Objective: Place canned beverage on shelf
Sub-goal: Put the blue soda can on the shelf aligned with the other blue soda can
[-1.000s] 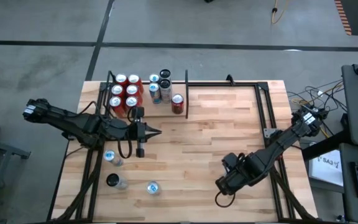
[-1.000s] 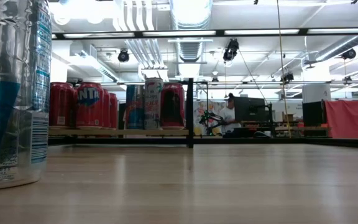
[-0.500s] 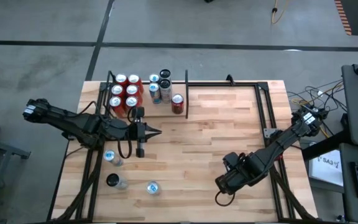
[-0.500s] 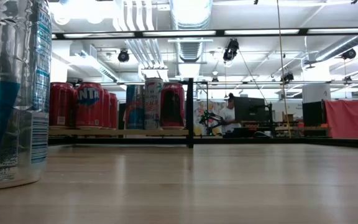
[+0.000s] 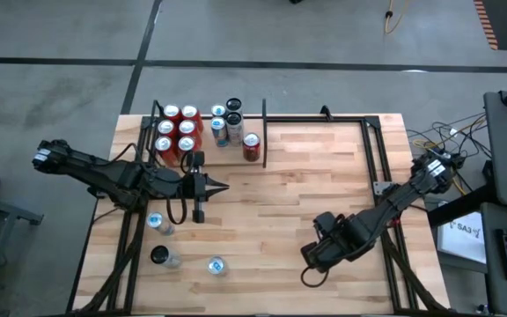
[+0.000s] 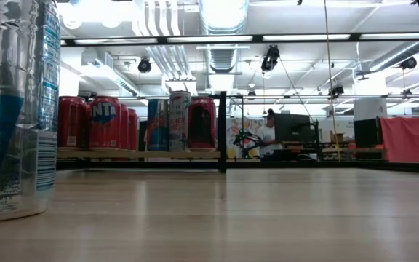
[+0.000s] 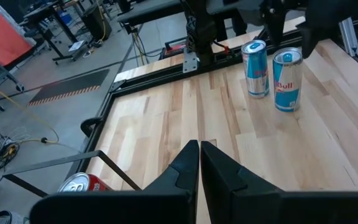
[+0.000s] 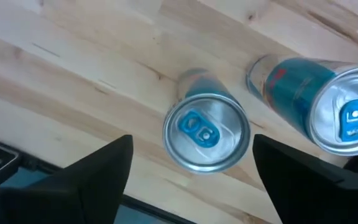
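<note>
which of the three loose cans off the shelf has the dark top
The middle can of the three: its top is black, while the can nearer the left arm and the can nearer the right arm have silver-blue tops.

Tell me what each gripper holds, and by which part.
Nothing is held. The left gripper is shut and empty; the right gripper is open, clear of the cans.

High view straight down over table [image 5: 280,194]. Low view at tabletop level, facing the shelf [image 6: 140,154]. Wrist views close; all share cans.
</note>
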You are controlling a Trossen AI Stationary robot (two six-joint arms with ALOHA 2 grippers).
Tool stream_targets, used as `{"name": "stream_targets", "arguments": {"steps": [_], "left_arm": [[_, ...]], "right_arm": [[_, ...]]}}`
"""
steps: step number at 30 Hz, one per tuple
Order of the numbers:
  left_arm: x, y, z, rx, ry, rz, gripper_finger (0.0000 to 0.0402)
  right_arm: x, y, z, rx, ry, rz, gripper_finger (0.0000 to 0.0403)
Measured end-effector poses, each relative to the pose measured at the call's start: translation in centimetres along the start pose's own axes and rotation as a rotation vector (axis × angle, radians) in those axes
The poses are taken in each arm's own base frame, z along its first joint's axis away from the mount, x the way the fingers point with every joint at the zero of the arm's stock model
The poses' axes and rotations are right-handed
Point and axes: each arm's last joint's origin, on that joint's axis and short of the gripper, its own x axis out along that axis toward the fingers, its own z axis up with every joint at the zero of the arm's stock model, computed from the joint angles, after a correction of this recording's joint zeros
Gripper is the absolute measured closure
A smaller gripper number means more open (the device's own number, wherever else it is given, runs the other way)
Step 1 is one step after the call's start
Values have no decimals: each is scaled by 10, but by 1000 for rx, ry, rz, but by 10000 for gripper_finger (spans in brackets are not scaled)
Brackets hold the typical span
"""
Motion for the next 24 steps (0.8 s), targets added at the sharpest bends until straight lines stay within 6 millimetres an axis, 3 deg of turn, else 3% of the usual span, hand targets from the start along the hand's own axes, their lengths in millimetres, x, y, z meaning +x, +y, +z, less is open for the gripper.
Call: {"name": "stream_targets", "arguments": {"steps": [15,24], "left_arm": [[0,0,0,0,0,0,402],[0,0,0,0,0,0,402]], "right_arm": [[34,16,4,-33,20,-109,85],[47,21,8,-25,16,-143,130]]}}
